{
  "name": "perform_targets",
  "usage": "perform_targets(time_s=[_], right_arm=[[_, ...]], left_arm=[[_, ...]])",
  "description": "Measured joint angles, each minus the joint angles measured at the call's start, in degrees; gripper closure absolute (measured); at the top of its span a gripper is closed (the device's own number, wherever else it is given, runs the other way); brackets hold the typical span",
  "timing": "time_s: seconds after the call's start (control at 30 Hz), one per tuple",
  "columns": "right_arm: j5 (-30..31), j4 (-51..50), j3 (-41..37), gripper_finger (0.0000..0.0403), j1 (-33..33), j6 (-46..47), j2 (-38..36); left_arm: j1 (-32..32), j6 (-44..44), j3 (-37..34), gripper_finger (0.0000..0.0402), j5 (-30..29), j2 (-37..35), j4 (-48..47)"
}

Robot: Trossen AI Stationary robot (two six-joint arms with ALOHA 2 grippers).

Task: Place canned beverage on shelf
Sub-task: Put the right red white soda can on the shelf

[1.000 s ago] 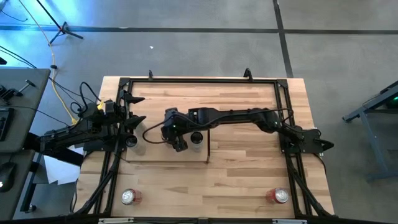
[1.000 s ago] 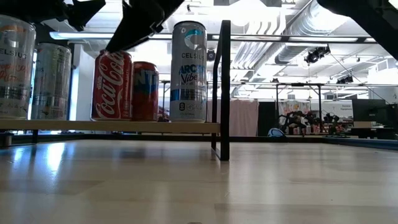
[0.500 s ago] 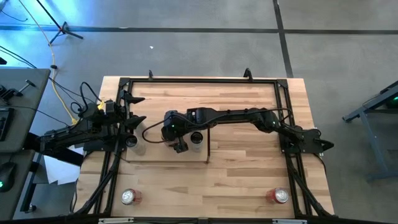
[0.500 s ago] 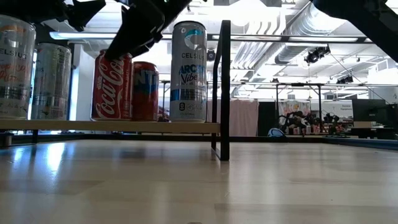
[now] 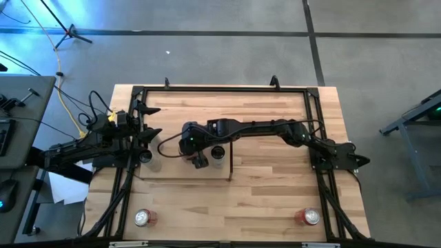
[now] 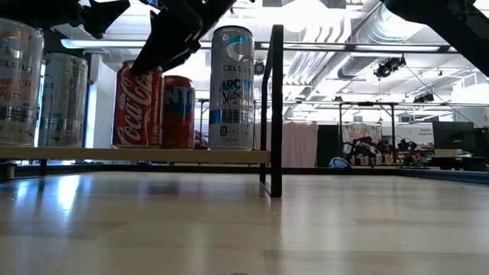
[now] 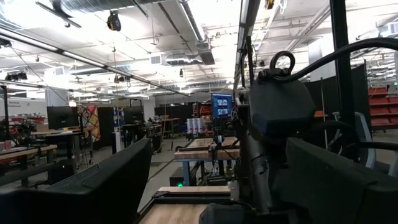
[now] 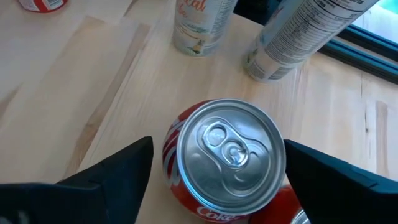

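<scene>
Item: Coke can [image 8: 227,163], upright on the shelf [image 6: 137,155], beside the blue can [image 6: 179,111] and the Celsius can [image 6: 231,88].
Right tool [image 8: 214,168]: spread, a finger either side of the can top, not gripping.
Change we note: over the last second the tool has come down slightly; can unmoved.
Reading: we judge this can about to be gripped. Two cans [image 5: 142,218] remain on the counter [image 5: 269,200].
Left tool [image 5: 146,132]: waiting at the shelf's left end; it is open.

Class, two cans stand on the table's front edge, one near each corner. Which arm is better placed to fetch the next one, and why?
Left. The left gripper waits at the table's left side. The right gripper is open around the Coca-Cola can on the shelf and must first withdraw.
</scene>
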Motion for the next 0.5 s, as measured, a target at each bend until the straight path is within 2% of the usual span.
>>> perform_targets(time_s=[0.2,0.5], right_arm=[[0.0,0.5,0.0,0.0092,-0.1,0.3,0.0],[0.0,4.2,0.0,0.0099,-0.2,-0.8,0.0]], left_arm=[[0.0,0.0,0.0,0.0055,0.0,0.0,0.0],[0.0,0.0,0.0,0.0055,0.0,0.0,0.0]])
